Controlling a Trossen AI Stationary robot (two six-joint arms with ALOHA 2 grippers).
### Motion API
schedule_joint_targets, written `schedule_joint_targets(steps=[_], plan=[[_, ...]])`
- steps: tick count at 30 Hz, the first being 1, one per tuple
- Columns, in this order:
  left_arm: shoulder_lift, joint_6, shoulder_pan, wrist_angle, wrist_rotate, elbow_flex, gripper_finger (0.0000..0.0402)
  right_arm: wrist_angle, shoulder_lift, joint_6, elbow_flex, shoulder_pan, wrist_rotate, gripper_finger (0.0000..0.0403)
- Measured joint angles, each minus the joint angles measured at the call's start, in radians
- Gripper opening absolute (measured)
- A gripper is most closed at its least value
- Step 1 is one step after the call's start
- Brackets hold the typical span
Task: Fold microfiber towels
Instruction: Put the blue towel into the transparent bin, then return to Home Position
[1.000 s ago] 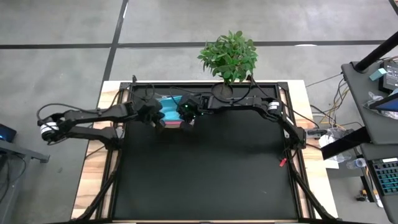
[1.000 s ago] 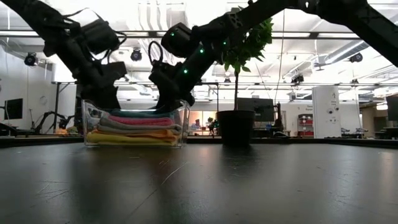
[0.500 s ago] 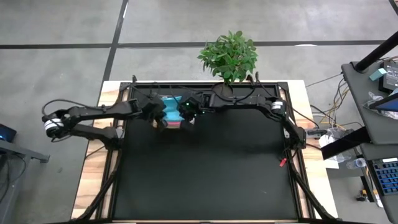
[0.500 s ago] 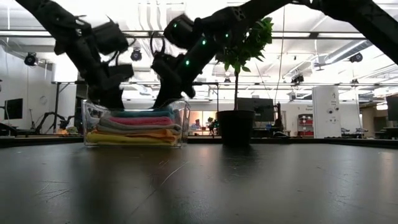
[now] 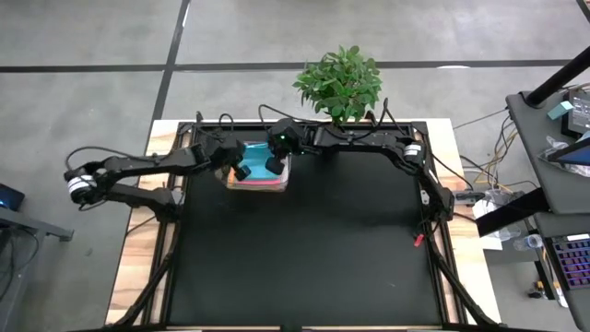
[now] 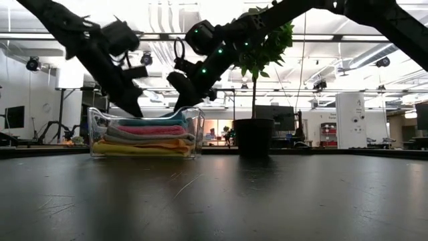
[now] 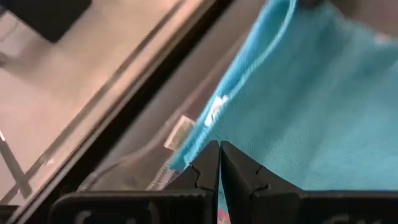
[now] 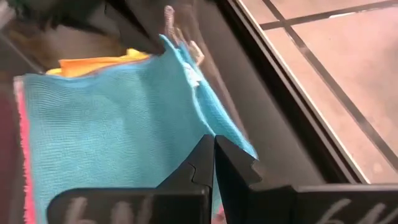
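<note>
A clear plastic box (image 6: pixel 97 137) stands at the table's far edge, left of centre, with a stack of folded microfiber towels in it. From the top down they are teal (image 6: pixel 150 122), pink (image 6: pixel 157 130), grey (image 6: pixel 127 136), orange (image 6: pixel 160 142) and yellow (image 6: pixel 117 148). Both grippers hang over the box and are shut on the teal towel (image 5: pixel 255 153). My left gripper (image 5: pixel 241 168) is at its left side and my right gripper (image 5: pixel 273 164) at its right side. My left gripper pinches the teal towel between its two fingers close to an edge (image 7: pixel 200 138), slanting down from the table's left. One layer or several, I cannot tell. The cloth rises a little toward the fingers; the rest lies on the stack. My right gripper pinches the teal towel between its two fingers near its edge (image 8: pixel 200 118), slanting down from the table's right. The number of layers does not show. The towel's remaining part (image 8: pixel 106 124) lies on the pink towel (image 8: pixel 23 134).
A potted plant (image 5: pixel 339 81) stands just right of the box at the far edge, its dark pot (image 6: pixel 254 138) close to the box wall. The black tabletop (image 5: pixel 304 258) spreads toward the near edge. A black frame rail (image 8: pixel 292 118) runs along the table's border.
Both grippers have risen from down inside the box to about the height of its rim and have tipped, staying shut. My right gripper has also gone a little toward the table's far edge. The stack in the box keeps its place.
</note>
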State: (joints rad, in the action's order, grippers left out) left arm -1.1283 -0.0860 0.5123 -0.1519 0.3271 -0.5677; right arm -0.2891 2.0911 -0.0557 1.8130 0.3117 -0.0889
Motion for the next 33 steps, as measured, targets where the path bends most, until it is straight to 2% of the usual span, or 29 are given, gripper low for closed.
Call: schedule_joint_targets(steps=[9,14,18,25,33], plan=[[-0.188,0.005,0.005,0.02,0.0,-0.011,0.0,-0.014,0.047,0.0,-0.009,0.002,0.018,0.0009],[-0.218,0.019,0.005,0.011,-0.001,-0.022,0.0,-0.036,0.065,0.007,-0.008,0.003,0.01,0.0009],[-0.18,0.017,0.005,0.001,-0.001,-0.025,0.0,-0.046,0.051,0.005,-0.009,-0.002,0.01,0.0009],[-0.026,0.023,0.002,-0.019,-0.01,-0.027,0.0,-0.096,-0.002,0.008,-0.009,-0.013,0.007,0.0009],[0.149,0.099,-0.042,-0.023,-0.099,-0.009,0.0,-0.162,-0.054,-0.008,-0.012,-0.066,-0.025,0.0009]])
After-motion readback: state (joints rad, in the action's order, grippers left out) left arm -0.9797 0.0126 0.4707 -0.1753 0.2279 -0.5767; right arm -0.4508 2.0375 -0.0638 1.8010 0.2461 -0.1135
